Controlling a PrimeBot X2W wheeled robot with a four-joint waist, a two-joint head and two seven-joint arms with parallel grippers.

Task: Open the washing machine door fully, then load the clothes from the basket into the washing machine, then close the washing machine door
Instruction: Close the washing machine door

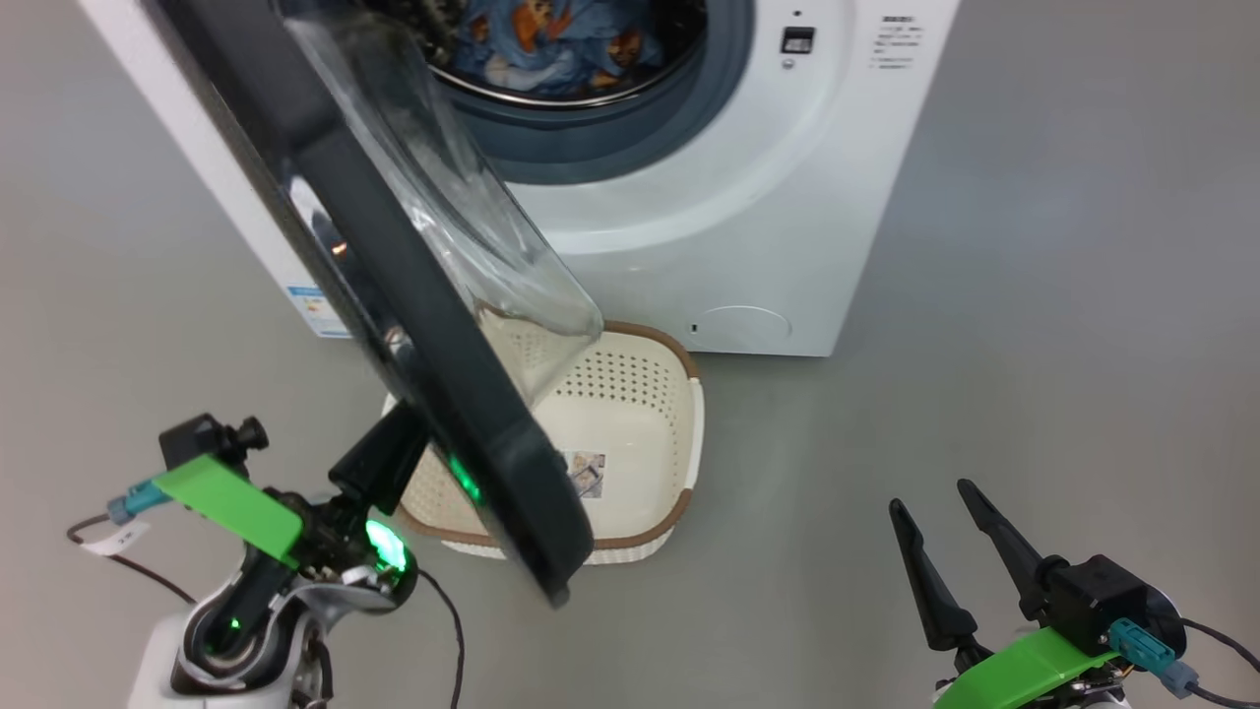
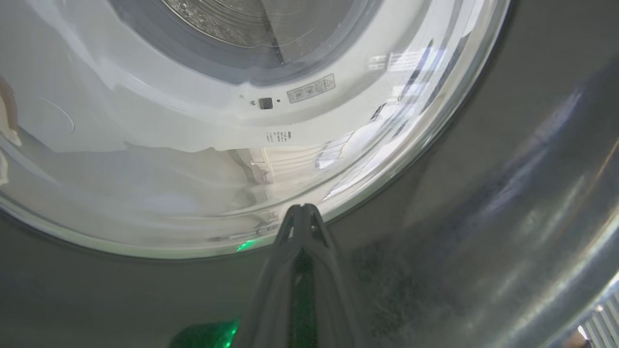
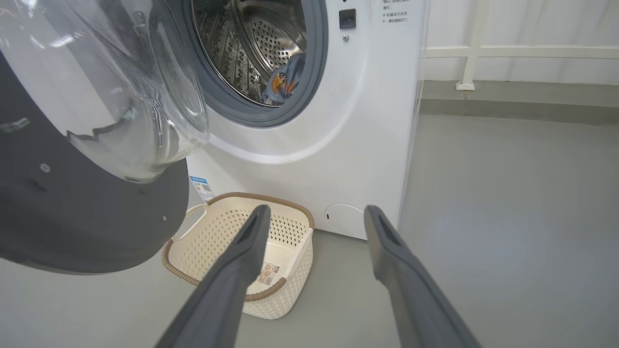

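Washing machine door [image 1: 433, 384] stands partly swung out on its hinge side at the robot's left. It hangs between the washing machine [image 1: 748, 197] and the left arm, with its lower edge over the basket [image 1: 630, 389] on the floor [image 1: 984, 394]. The clothes [image 1: 551, 39] lie inside the drum, and the basket shows only the label sticker on its bottom, so closing looks like the step in hand.

I judge the door to be rigid and fairly heavy, free to swing, and glossy enough for smooth fingers to slide on. The bulging glass window [image 1: 472, 226] is the fragile part. A flat push on the dark outer ring, toward the free edge and away from the hinge, should turn it most easily and keep force off the glass. The latch will probably need a firm final press.

The left end effector [image 2: 302, 210] is clenched on nothing, with its two fingers pressed tip to tip. It points at the door's outer face where the dark ring meets the glass, but whether it touches cannot be told. That forearm reaches up from the lower left behind the door.

The right end effector [image 1: 930, 495] is released, with its fingers spread, and hangs low at the right, well apart from the door.
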